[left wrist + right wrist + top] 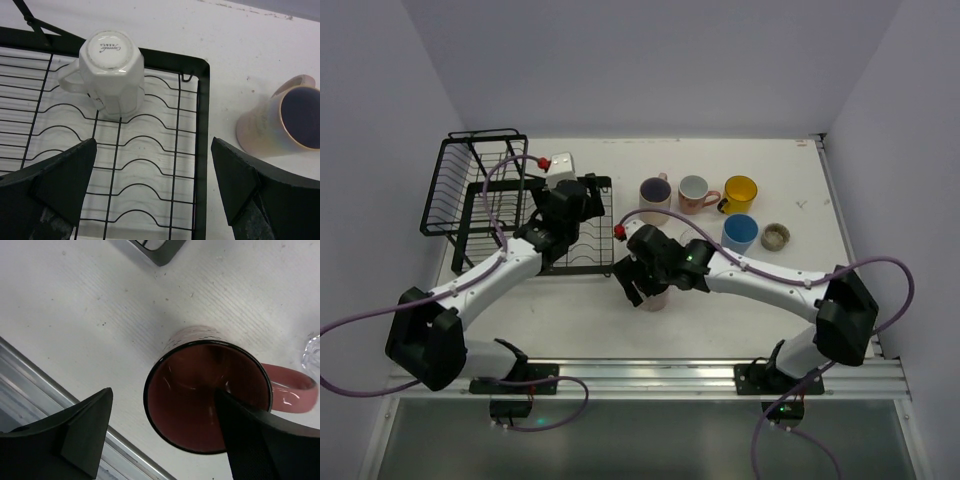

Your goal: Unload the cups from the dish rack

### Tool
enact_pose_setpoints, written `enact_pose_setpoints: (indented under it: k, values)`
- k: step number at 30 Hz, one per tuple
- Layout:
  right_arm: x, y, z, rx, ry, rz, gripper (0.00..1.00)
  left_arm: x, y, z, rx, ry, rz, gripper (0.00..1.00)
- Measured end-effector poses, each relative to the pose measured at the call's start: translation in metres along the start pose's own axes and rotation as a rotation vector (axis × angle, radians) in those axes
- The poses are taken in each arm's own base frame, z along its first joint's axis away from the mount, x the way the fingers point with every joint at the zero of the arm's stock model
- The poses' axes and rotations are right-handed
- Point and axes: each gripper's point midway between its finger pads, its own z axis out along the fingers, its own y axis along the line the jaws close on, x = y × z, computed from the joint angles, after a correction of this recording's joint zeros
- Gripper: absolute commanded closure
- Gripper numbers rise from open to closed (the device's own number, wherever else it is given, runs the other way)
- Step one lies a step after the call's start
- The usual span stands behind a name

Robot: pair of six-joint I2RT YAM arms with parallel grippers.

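The black wire dish rack point(470, 195) stands at the left. One white cup point(111, 70) rests upside down on its flat tray section point(150, 150). My left gripper point(155, 175) hovers open over the tray, short of that cup, nothing between its fingers. A dark red cup point(200, 400) with a pink handle stands upright on the table. My right gripper point(164, 392) is open over it, one finger inside the mouth, the other well clear outside the rim. From above, the right gripper point(638, 283) covers most of this cup point(656, 298).
Unloaded cups stand on the table right of the rack: beige with a dark inside point(655, 192), pink-white point(694, 192), yellow point(738, 192), blue point(740, 232) and a small glass point(776, 236). The metal front rail point(50, 385) runs close to the dark red cup.
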Motion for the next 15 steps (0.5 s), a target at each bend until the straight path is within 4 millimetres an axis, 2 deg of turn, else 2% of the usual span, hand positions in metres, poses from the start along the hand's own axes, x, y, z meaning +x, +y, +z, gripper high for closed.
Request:
enact_pose_setpoints:
  k: [2,4,8,11,15]
  values:
    - [-0.006,0.002,-0.013,-0.021,-0.042,0.012,0.05,-0.003,-0.001,0.005,-0.017,-0.014,-0.004,0.00]
    - [-0.013,0.006,-0.029,-0.057,-0.095,0.020,0.01,-0.007,-0.001,0.012,-0.042,-0.030,-0.007,0.00]
    - [-0.028,0.017,-0.067,-0.150,-0.213,0.025,0.01,-0.009,0.001,0.028,-0.109,-0.055,-0.017,0.00]
    - [-0.036,0.025,-0.097,-0.225,-0.303,0.024,0.01,-0.003,0.005,0.042,-0.162,-0.055,-0.021,0.00]
    - [-0.039,0.031,-0.126,-0.299,-0.381,0.016,0.01,0.008,0.016,0.071,-0.236,-0.035,-0.027,0.00]
